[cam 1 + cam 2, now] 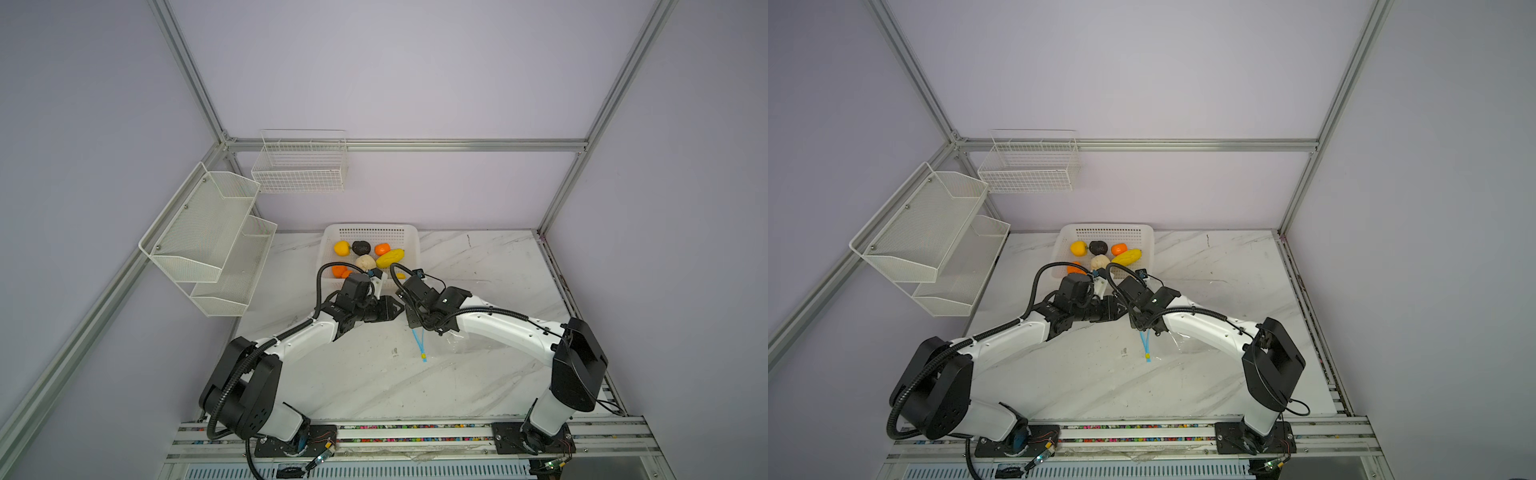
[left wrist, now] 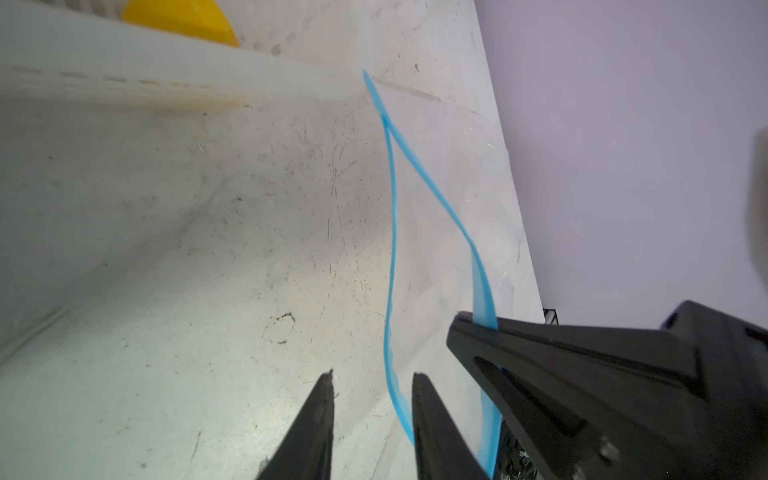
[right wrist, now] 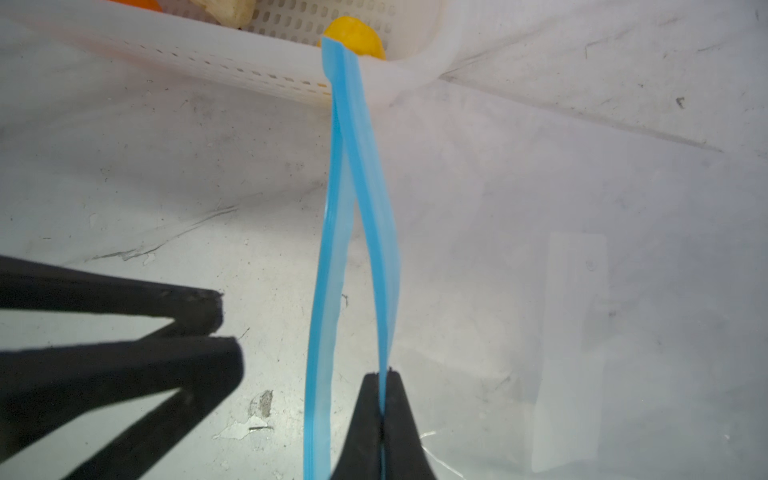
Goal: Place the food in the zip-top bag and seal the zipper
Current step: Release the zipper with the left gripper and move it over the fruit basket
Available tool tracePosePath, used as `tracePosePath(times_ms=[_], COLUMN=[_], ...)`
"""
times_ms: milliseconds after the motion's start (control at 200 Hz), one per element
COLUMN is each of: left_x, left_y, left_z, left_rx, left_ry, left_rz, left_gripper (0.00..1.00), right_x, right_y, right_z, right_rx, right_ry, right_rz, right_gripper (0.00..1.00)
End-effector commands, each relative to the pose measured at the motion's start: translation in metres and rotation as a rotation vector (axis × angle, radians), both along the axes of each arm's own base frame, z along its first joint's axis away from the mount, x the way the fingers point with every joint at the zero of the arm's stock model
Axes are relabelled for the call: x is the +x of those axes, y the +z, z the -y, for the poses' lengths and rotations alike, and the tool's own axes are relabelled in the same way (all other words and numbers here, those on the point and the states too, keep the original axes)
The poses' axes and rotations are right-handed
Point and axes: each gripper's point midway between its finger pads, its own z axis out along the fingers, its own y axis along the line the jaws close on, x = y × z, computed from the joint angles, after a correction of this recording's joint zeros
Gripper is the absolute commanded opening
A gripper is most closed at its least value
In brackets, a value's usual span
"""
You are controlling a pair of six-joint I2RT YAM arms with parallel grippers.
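The food [image 1: 365,262] lies in the white perforated basket [image 1: 370,227] at the back in both top views: yellow, dark, orange and cream-white pieces. The clear zip-top bag [image 1: 465,345] lies on the table under my right arm. Its light-blue zipper [image 3: 332,249] is parted into two lips, with the yellow slider [image 1: 423,355] at the near end. My right gripper [image 3: 383,374] is shut on one lip. My left gripper [image 2: 372,374] is open, nothing between its fingers, and the other lip runs just beside one finger [image 2: 428,415].
Two white wire shelves [image 1: 208,237] hang on the left wall, and a wire basket [image 1: 299,166] hangs on the back wall. The basket's near rim [image 3: 249,62] stands just beyond the zipper's far end. A white label patch [image 3: 569,353] shows on the bag.
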Motion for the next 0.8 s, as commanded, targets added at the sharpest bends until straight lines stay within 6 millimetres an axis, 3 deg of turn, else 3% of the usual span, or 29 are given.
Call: tracePosePath(times_ms=[0, 125, 240, 265, 340, 540, 795], left_x=[0.008, 0.023, 0.047, 0.055, 0.072, 0.110, 0.154], left_y=[0.033, 0.045, 0.059, 0.048, 0.051, 0.077, 0.076], left_z=[-0.012, -0.028, -0.055, -0.059, -0.073, -0.090, -0.105], left_rx=[0.001, 0.039, 0.091, 0.115, 0.156, 0.277, 0.415], left_ry=[0.024, 0.067, 0.146, 0.158, 0.194, 0.229, 0.246], left_rz=[0.089, 0.105, 0.117, 0.084, 0.077, 0.131, 0.123], left_gripper=[0.35, 0.37, 0.44, 0.44, 0.45, 0.54, 0.68], right_x=[0.004, 0.005, 0.006, 0.005, 0.006, 0.004, 0.005], right_y=[0.006, 0.007, 0.008, 0.008, 0.009, 0.007, 0.004], right_z=[-0.003, -0.005, -0.007, -0.008, -0.009, -0.013, -0.018], right_rx=[0.018, 0.020, 0.027, 0.031, 0.039, 0.070, 0.078], right_ry=[0.004, 0.009, 0.014, 0.014, 0.017, 0.029, 0.049], right_rz=[0.016, 0.018, 0.023, 0.024, 0.025, 0.023, 0.022], right_gripper=[0.00, 0.00, 0.00, 0.00, 0.00, 0.00, 0.00])
